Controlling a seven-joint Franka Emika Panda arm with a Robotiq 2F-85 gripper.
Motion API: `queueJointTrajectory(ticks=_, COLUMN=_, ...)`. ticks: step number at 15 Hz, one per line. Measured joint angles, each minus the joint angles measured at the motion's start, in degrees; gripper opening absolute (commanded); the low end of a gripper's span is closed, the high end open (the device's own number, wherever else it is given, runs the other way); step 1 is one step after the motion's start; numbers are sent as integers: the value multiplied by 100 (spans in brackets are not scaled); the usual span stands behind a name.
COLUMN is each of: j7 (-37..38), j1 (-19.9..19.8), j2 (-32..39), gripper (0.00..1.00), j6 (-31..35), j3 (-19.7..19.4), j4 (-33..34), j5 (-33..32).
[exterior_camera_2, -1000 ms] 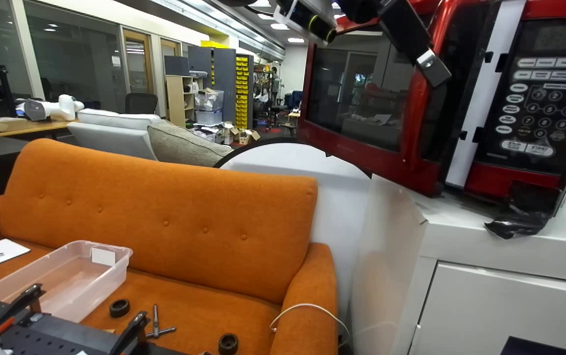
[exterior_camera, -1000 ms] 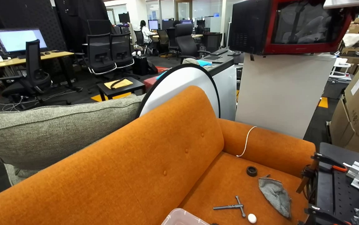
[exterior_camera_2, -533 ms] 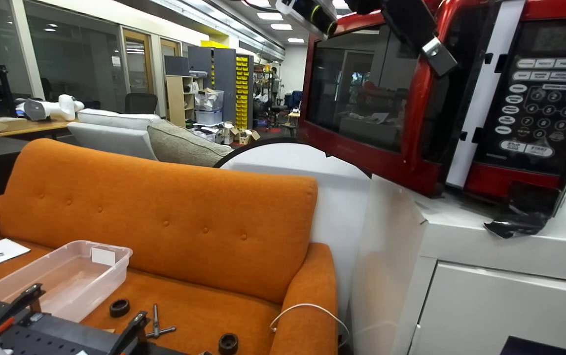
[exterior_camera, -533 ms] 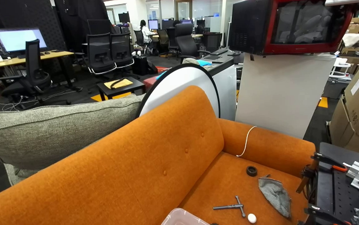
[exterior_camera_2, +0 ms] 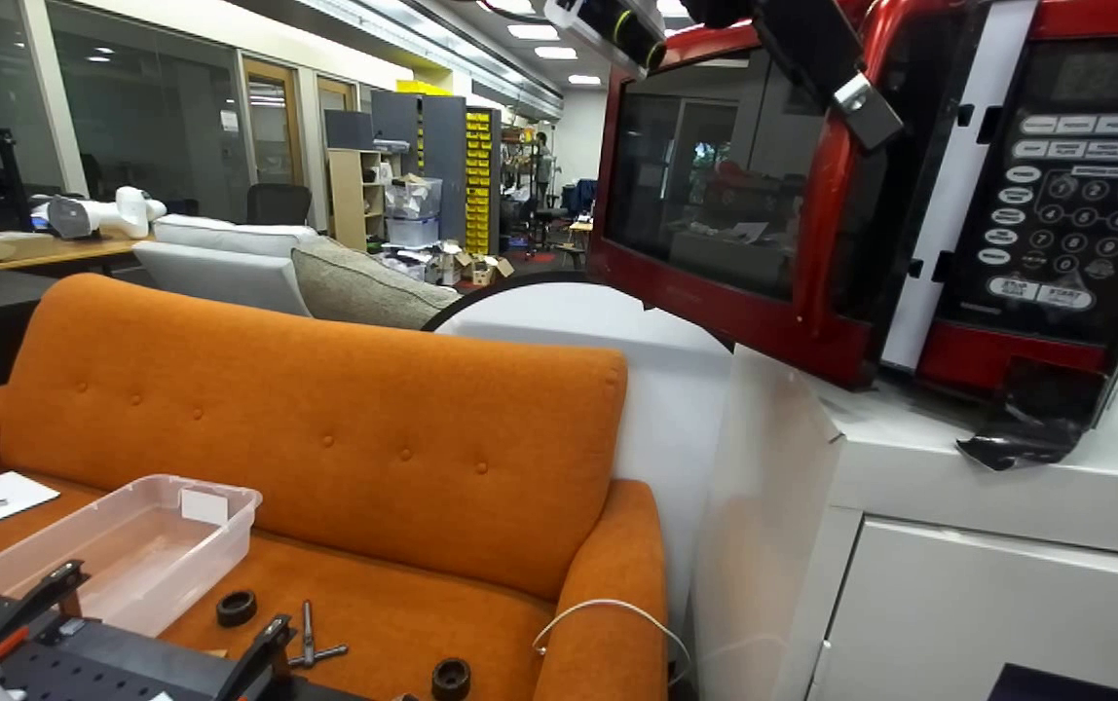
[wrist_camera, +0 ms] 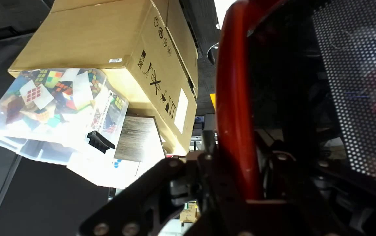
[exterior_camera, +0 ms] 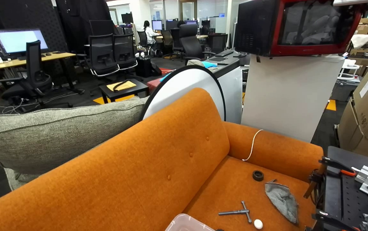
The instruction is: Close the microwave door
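The red microwave (exterior_camera: 256, 29) stands on the white pedestal in both exterior views, and its control panel side (exterior_camera_2: 968, 360) faces an exterior view. The microwave door (exterior_camera_2: 705, 185) is ajar; a gap and the white inner frame show beside its free edge. The door's red handle (wrist_camera: 235, 98) runs between my fingers in the wrist view. My gripper (wrist_camera: 237, 157) has a finger on each side of the handle, close to it. In an exterior view one fingertip of the gripper (exterior_camera_2: 873, 122) overlaps the handle; the other finger is hidden. Whether both fingers press on the handle is unclear.
The white pedestal (exterior_camera_2: 987, 604) is below the microwave, with a black flap (exterior_camera_2: 1036, 438) at its front. An orange sofa (exterior_camera: 139, 160) stands beside it. Cardboard boxes (wrist_camera: 86, 36) and a clear tub (wrist_camera: 47, 111) show in the wrist view. A black worktable (exterior_camera: 338, 192) stands before the sofa.
From one second to half a second ago, my gripper moved slightly up and right against the handle in an exterior view. It has been still since. The door shows no visible movement.
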Motion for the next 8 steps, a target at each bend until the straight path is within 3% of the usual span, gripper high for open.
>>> queueJointTrajectory(ticks=6, j7=482, j1=115, j2=234, gripper=98, j6=28, j3=4, j4=104, j5=-56)
queueJointTrajectory(ticks=7, j7=606, j1=143, j2=362, gripper=74, j6=35, j3=4, j4=195, j5=-57)
queueJointTrajectory(ticks=8, j7=726, j1=156, j2=507, gripper=58, j6=43, j3=3, j4=307, j5=-56)
